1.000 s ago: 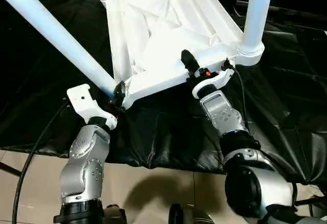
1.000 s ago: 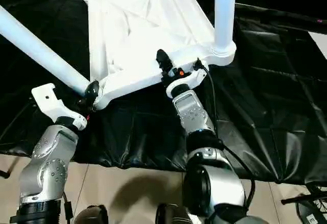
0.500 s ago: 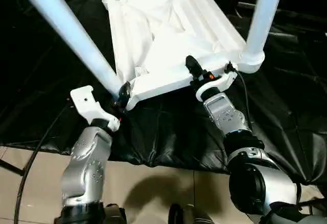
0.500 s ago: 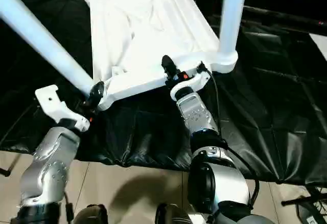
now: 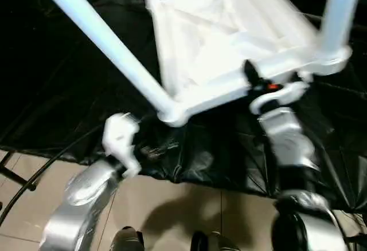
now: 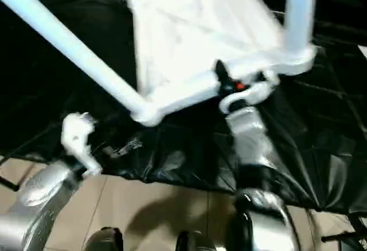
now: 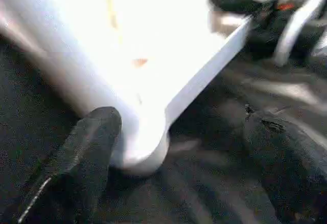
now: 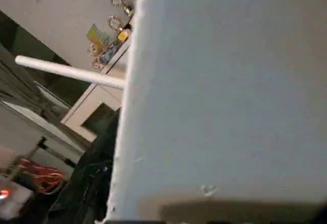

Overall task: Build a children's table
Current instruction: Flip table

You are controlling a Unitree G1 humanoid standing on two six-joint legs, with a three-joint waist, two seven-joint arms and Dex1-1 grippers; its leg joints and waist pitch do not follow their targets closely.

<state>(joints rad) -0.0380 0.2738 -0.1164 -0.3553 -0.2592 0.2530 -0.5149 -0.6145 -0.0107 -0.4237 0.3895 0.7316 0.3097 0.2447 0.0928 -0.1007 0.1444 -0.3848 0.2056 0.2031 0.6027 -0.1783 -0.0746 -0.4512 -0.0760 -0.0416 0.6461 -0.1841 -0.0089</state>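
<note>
Left eye view: the children's table [image 5: 229,39], upside down on a black sheet [image 5: 51,90], fills the upper centre of the frame, with one leg [image 5: 103,39] slanting to the upper left and another leg [image 5: 341,10] upright at the upper right. The right gripper [image 5: 252,76] is clamped on the near rim, right of centre.

Left wrist view: the left gripper [image 7: 179,147] stands wide open, holding nothing, one finger [image 7: 87,147] beside the corner socket [image 7: 143,142].

Right wrist view: the white rim [image 8: 225,96] looms close, covering the right of the frame

Silver forearms [image 5: 285,142] with white wrist brackets [image 5: 118,137] and black cables [image 5: 43,171]
</note>
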